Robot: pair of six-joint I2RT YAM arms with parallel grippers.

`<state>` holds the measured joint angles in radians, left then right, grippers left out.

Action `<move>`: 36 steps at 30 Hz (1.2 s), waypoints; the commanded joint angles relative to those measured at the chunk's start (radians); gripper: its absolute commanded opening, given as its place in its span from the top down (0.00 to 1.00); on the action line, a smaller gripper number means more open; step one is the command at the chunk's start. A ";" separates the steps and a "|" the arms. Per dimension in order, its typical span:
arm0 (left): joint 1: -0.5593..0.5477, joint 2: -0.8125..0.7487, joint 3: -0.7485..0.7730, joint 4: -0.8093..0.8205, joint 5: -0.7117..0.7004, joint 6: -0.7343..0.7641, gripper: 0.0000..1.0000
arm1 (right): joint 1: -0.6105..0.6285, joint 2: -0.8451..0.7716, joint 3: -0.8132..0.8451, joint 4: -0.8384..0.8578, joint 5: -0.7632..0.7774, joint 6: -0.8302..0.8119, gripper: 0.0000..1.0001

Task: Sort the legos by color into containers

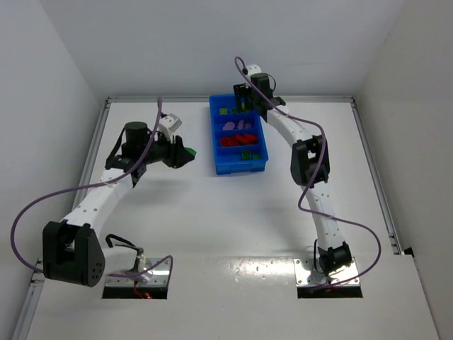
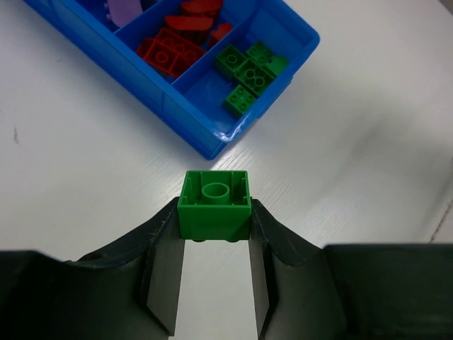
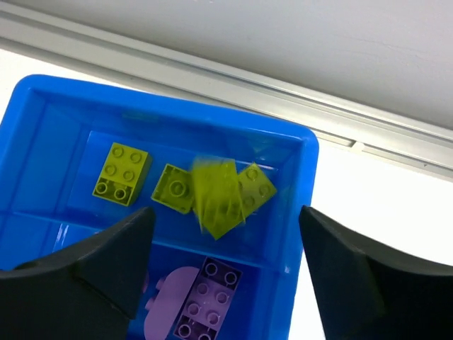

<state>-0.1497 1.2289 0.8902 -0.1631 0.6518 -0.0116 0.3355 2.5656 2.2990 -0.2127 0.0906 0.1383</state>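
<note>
Left gripper (image 2: 214, 221): pinched 1 green brick (image 2: 214, 202), short of the blue tray (image 2: 212, 145).
Green compartment (image 2: 205, 92): lay straight ahead, at the tray's near end.
Right gripper (image 3: 226, 219): spread wide over the yellow-green compartment (image 3: 71, 142), farther away.

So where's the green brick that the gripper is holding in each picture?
Top external: the green brick sits just left of the blue tray.
Left wrist: the green brick is bottom middle, the blue tray above it.
Right wrist: not in it; the blue tray fills the lower left.
Shared landmark: the blue tray.
</note>
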 commanded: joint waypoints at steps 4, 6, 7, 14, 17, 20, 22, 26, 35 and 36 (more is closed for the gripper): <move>0.018 0.032 0.061 0.184 0.158 -0.203 0.93 | -0.024 -0.068 0.037 0.078 0.001 0.052 0.16; 0.003 0.059 0.098 0.224 0.158 -0.276 0.93 | -0.033 -0.116 0.010 0.065 -0.011 0.070 0.16; -0.019 0.072 0.113 0.237 0.149 -0.321 0.94 | -0.045 -0.181 -0.009 0.056 -0.023 0.082 0.16; -0.149 0.184 0.230 0.186 -0.089 -0.440 1.00 | -0.141 -0.450 -0.151 -0.097 -0.032 0.083 0.16; -0.180 0.243 0.260 0.177 -0.133 -0.536 1.00 | -0.185 -0.562 -0.203 -0.224 -0.032 0.083 0.16; -0.209 0.319 0.299 0.146 -0.185 -0.632 1.00 | -0.208 -0.677 -0.297 -0.302 -0.042 0.092 0.16; -0.235 0.374 0.344 0.116 -0.237 -0.683 1.00 | -0.231 -0.737 -0.360 -0.313 -0.052 0.103 0.16; -0.245 0.467 0.421 0.042 -0.313 -0.781 1.00 | -0.253 -0.858 -0.513 -0.313 -0.061 0.103 0.16; -0.332 0.578 0.535 -0.030 -0.400 -0.781 1.00 | -0.315 -0.926 -0.582 -0.323 -0.081 0.093 0.16; -0.332 0.578 0.535 -0.030 -0.411 -0.772 1.00 | -0.316 -0.926 -0.582 -0.323 -0.081 0.093 0.16</move>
<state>-0.4583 1.7988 1.3926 -0.1684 0.2871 -0.7719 0.0322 1.6768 1.7096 -0.5518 0.0208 0.2283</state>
